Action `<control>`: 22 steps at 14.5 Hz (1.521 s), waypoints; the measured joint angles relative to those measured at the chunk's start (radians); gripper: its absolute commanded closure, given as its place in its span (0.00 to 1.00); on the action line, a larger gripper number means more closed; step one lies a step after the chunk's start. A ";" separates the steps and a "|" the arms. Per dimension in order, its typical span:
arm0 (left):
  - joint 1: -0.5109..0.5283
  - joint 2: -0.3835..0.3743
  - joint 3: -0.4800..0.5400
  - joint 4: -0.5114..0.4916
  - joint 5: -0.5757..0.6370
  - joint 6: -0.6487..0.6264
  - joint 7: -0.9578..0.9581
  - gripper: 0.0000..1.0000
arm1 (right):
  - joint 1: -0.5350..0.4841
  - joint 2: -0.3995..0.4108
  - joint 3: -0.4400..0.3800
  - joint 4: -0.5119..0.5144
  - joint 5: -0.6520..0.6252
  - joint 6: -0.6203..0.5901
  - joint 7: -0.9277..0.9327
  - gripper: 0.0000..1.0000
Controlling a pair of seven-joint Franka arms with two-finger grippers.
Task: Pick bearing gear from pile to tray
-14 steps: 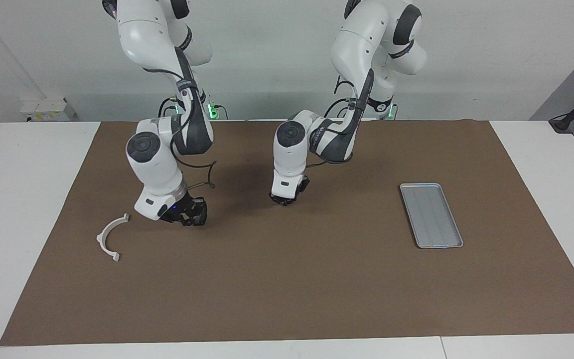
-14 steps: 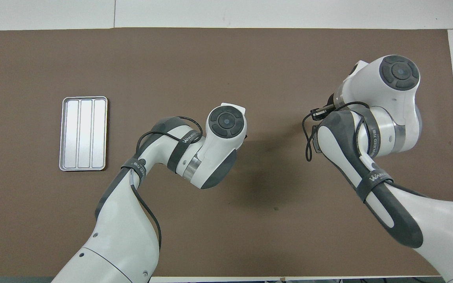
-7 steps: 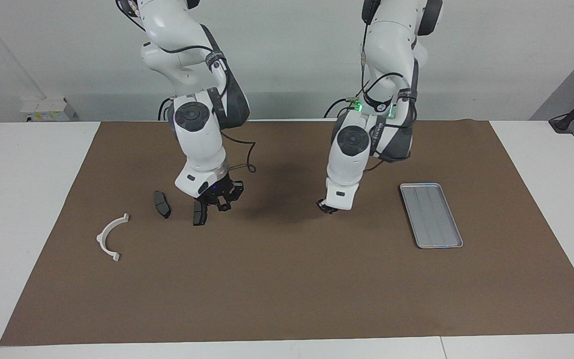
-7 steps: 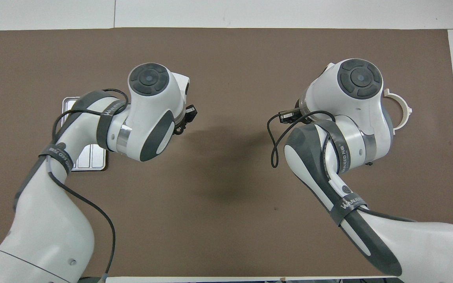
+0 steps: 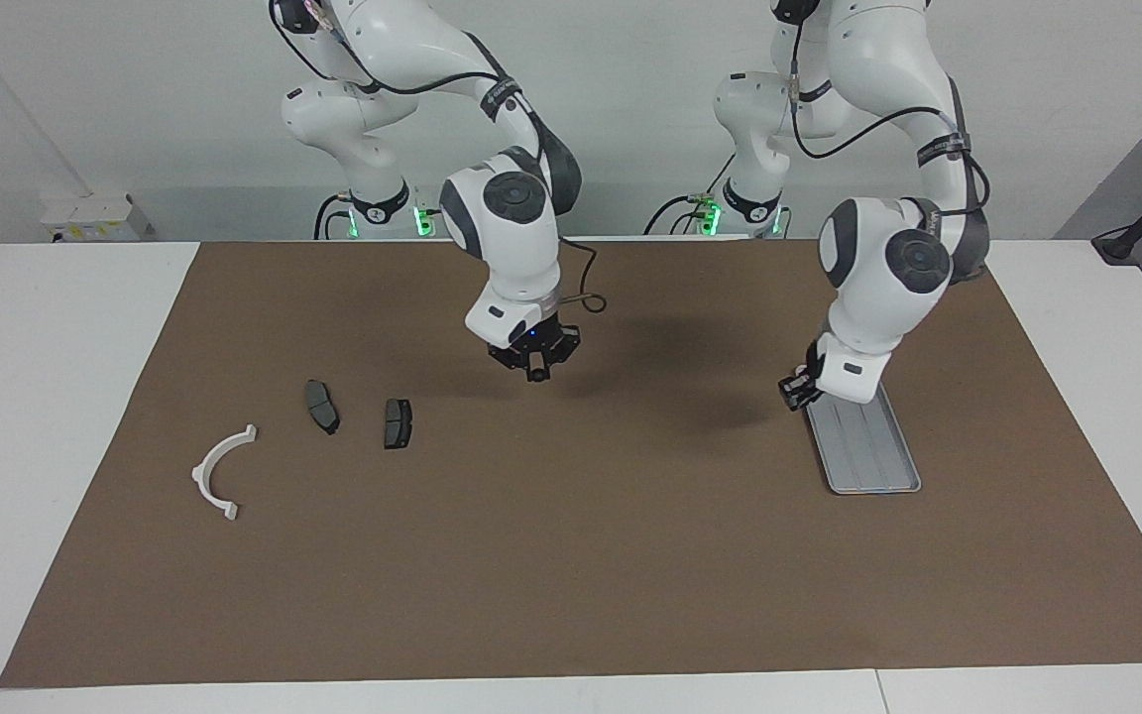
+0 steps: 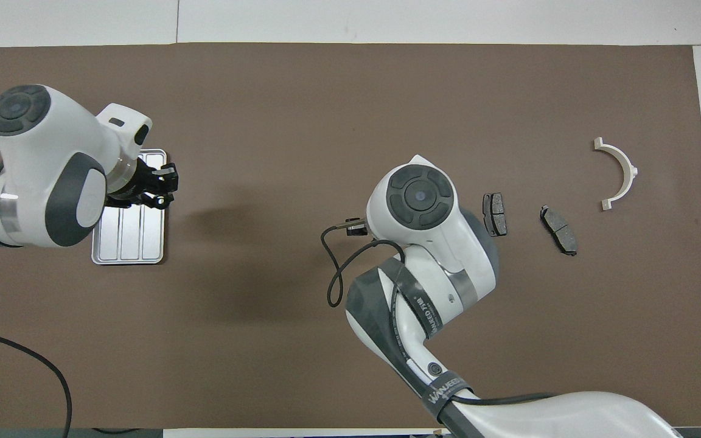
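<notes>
The left gripper [image 5: 795, 389], its grip unclear, had swung over the tray [image 5: 873, 466]; the closed right gripper [image 5: 535, 372] had left the pads [image 5: 398, 423].

One marking reads — a pale "WANJEED"-like word on the dark band around the right arm [image 6: 445, 389], overhead view — nothing else is legible.

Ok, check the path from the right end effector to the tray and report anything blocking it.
Nothing lies on the mat between the right end effector and the tray. The left end effector, though, hangs over the tray's rim on that side. Brake pads and bracket lie off the path.
</notes>
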 measured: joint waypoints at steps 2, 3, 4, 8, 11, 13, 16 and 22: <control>0.070 0.000 0.000 -0.021 0.000 0.041 0.090 1.00 | 0.015 0.012 -0.001 -0.021 0.000 0.028 0.015 1.00; 0.083 -0.001 0.000 -0.037 0.000 0.078 0.102 1.00 | 0.022 0.023 -0.001 -0.025 0.000 0.044 0.021 1.00; 0.086 -0.002 -0.002 -0.059 0.000 0.117 0.106 1.00 | 0.032 0.035 -0.001 -0.028 0.000 0.065 0.038 1.00; 0.102 -0.006 -0.005 -0.131 0.000 0.203 0.152 1.00 | 0.080 0.086 0.000 -0.030 0.000 0.122 0.112 1.00; 0.122 -0.006 -0.005 -0.159 0.000 0.239 0.177 1.00 | 0.093 0.104 -0.001 -0.030 0.000 0.153 0.117 1.00; 0.123 -0.006 -0.006 -0.182 0.000 0.256 0.177 1.00 | 0.093 0.112 -0.004 -0.030 0.000 0.157 0.117 1.00; 0.123 -0.006 -0.008 -0.202 0.000 0.269 0.177 1.00 | 0.092 0.128 -0.007 -0.031 0.000 0.188 0.117 1.00; 0.123 -0.006 -0.009 -0.240 0.000 0.318 0.177 0.77 | 0.092 0.144 -0.007 -0.031 0.000 0.210 0.117 0.00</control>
